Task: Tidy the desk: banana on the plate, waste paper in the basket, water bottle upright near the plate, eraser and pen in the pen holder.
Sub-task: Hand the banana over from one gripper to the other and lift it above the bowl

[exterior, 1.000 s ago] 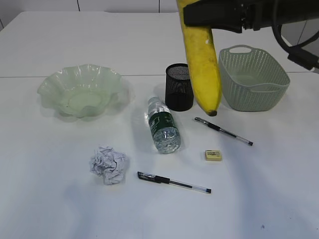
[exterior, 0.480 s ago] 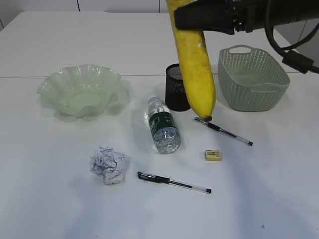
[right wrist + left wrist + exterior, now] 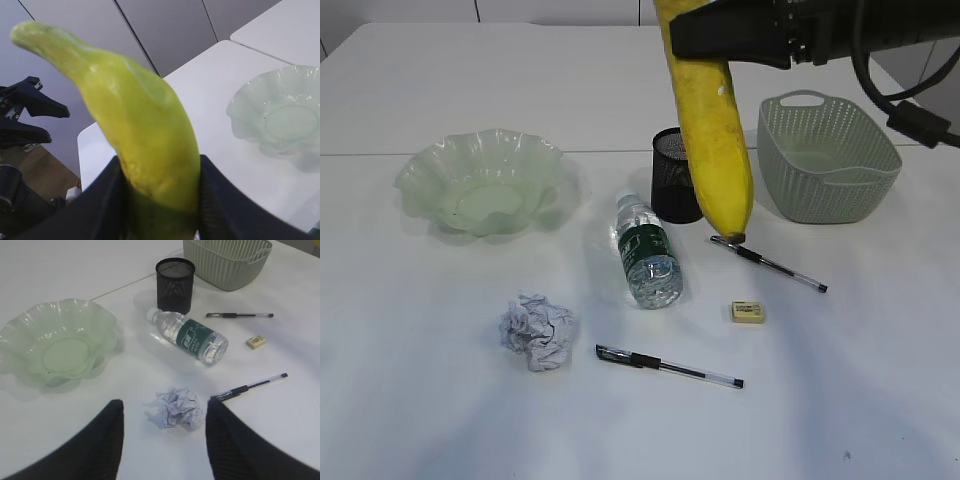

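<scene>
The right gripper (image 3: 160, 200) has its jaws clamped around the banana (image 3: 712, 130), which hangs long and nearly vertical at the upper middle of the exterior frame. The left gripper (image 3: 162, 440) hovers with jaws apart, holding nothing, short of the waste paper (image 3: 176, 408). The plate (image 3: 480, 185) sits far left; carrying across, the dangling tip could clip the pen holder (image 3: 672, 175) or lying water bottle (image 3: 645, 252). 2 pens (image 3: 768, 263), an eraser (image 3: 748, 312) and the basket (image 3: 830, 158) rest elsewhere on the worktop (image 3: 420, 400).
</scene>
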You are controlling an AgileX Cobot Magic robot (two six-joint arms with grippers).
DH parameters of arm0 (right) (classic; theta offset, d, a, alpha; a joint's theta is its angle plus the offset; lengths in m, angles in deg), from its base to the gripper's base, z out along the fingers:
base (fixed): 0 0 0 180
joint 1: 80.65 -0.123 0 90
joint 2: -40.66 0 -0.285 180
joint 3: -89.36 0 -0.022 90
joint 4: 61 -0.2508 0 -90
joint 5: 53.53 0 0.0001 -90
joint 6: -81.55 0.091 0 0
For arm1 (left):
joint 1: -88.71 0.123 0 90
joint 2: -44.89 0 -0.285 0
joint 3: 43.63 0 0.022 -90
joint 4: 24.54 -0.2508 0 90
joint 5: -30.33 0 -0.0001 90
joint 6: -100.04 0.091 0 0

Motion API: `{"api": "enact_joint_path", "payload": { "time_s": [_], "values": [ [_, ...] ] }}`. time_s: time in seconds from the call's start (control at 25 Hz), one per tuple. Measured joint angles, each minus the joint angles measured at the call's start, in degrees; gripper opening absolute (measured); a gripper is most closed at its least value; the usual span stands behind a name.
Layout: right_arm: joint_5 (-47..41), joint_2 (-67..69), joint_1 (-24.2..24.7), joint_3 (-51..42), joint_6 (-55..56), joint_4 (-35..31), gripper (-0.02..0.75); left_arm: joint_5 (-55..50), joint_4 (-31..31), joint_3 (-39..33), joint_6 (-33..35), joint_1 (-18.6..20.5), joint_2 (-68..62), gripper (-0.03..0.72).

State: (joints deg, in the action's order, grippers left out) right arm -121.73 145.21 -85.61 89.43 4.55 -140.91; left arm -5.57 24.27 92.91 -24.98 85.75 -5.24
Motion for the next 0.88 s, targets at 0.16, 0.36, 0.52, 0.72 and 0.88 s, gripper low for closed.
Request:
{"api": "enact_joint_path", "payload": {
  "time_s": [0.16, 0.36, 0.52, 0.72, 0.88],
  "values": [
    [0.0, 0.0, 0.0, 0.0, 0.0, 0.0, 0.295, 0.57, 2.06, 0.0, 4.11, 0.0, -2.14, 0.37],
    [0.0, 0.0, 0.0, 0.0, -0.12, 0.0, 0.294, 0.83, 5.19, 0.0, 9.13, 0.0, -4.9, 0.371],
    [0.0, 0.0, 0.0, 0.0, -0.12, 0.0, 0.295, 1.13, 6.98, 0.0, 12.22, 0.0, -8.17, 0.376],
    [0.0, 0.0, 0.0, 0.0, -0.12, 0.0, 0.294, 1.59, 7.59, 0.0, 15.38, 0.0, -13.41, 0.447],
    [0.0, 0.0, 0.0, 0.0, -0.12, 0.0, 0.294, 2.25, 12.28, 0.0, 20.84, 0.0, -17.1, 0.524]
  ]
}}
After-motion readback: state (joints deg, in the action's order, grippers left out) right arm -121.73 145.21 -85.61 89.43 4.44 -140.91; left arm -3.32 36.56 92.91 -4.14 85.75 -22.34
